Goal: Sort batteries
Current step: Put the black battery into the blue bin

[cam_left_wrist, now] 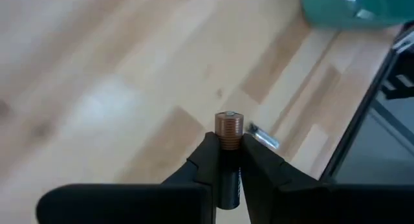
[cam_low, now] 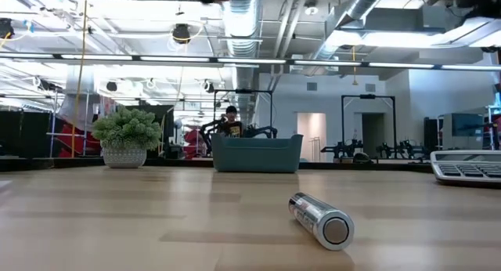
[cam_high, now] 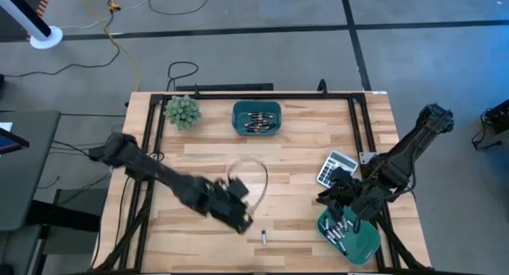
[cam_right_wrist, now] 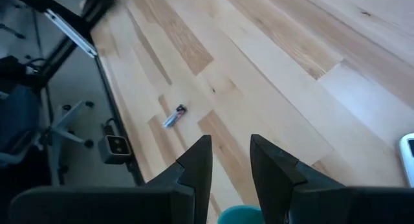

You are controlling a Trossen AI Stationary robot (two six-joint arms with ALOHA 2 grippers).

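Left gripper (cam_left_wrist: 230, 160) pinches a copper-topped battery (cam_left_wrist: 229, 129), raised over the table (cam_high: 294, 148) near a loose silvery battery (cam_high: 263, 237). Right gripper (cam_right_wrist: 230, 160), fingers parted and empty, hovers above the near teal bin (cam_high: 367, 245) of batteries.

Two dark, jointed arms (cam_high: 171, 183)

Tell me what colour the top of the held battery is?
Copper, on the battery, clearest in the left wrist view.
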